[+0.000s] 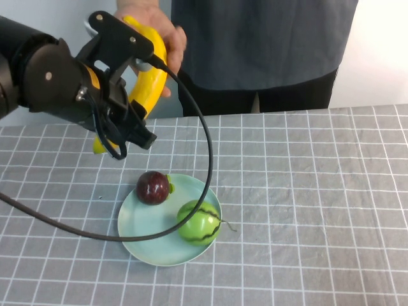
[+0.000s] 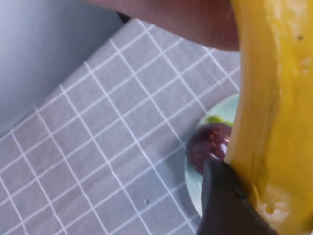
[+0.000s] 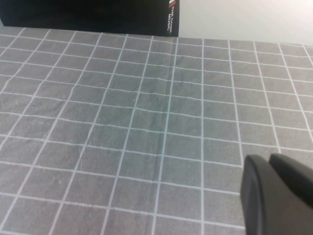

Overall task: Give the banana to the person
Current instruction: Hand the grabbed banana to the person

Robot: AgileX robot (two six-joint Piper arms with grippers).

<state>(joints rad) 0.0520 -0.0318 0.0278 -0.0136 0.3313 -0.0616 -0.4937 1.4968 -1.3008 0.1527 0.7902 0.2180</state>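
Note:
My left gripper (image 1: pixel 129 46) is raised at the far left of the table and is shut on the bright yellow banana (image 1: pixel 150 80), holding it upright in the air. The person (image 1: pixel 261 44) stands behind the table in a dark grey shirt, and their bare hand (image 1: pixel 153 24) wraps the banana's top end. In the left wrist view the banana (image 2: pixel 276 112) fills one side, one dark finger (image 2: pixel 222 205) presses on it, and the hand (image 2: pixel 186 19) is above. My right gripper (image 3: pixel 281 193) shows only in the right wrist view, shut and empty, low over the cloth.
A light blue plate (image 1: pixel 143 236) sits mid-table with a dark red round fruit (image 1: pixel 153 187) and a green striped round fruit (image 1: pixel 199 222). The left arm's black cable (image 1: pixel 207 159) loops over the plate. A black object (image 3: pixel 98 17) lies at the cloth's edge.

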